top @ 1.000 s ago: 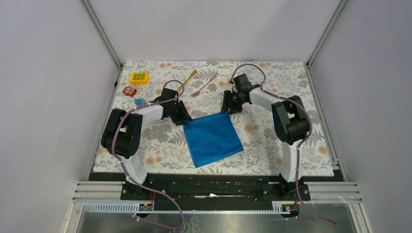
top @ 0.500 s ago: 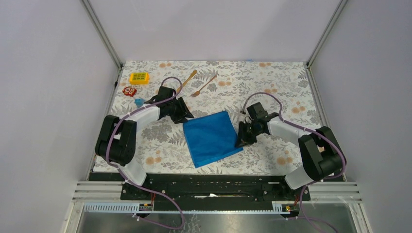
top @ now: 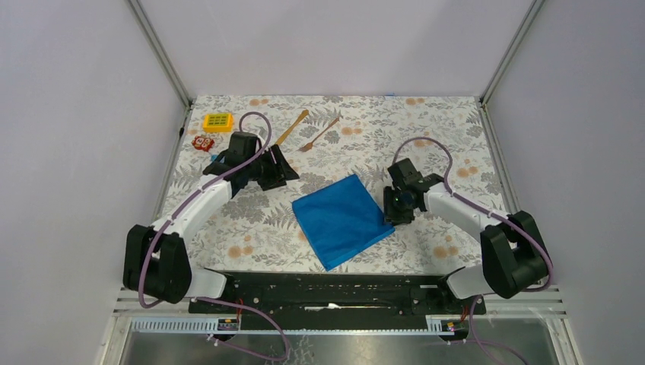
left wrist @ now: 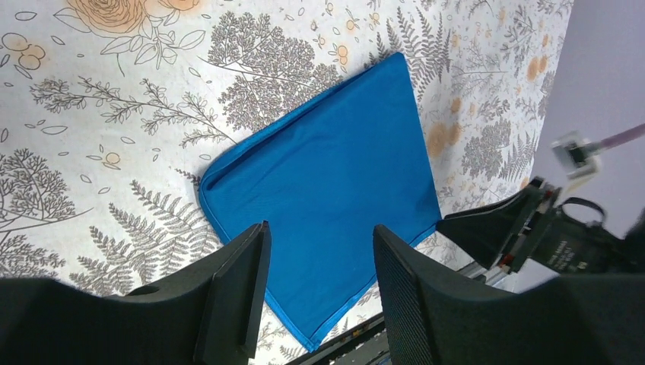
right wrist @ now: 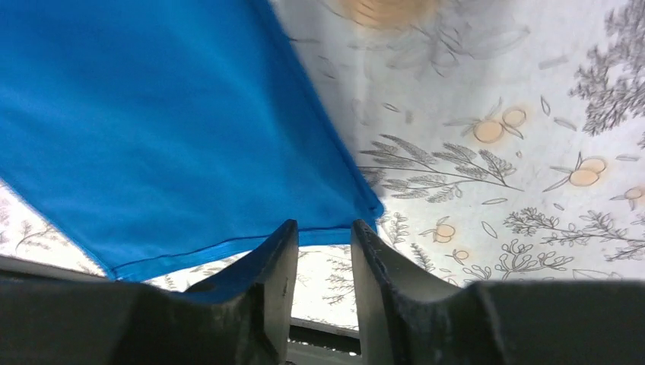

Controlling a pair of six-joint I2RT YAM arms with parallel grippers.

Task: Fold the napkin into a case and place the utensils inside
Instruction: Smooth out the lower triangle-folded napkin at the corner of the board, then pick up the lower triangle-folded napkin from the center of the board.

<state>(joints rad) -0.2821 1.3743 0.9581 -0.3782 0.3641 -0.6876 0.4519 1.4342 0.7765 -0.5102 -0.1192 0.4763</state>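
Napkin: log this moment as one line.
napkin folded flat, not yet a case | left pincer open, clear of it | right pincer narrowly open at its right corner | wooden fork, wooden knife lying beyond napkin

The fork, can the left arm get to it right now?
Probably yes. The fork lies close to the left tool, with only bare tablecloth between them. The tool is open and empty, but it faces the napkin, so it would need to turn round first.
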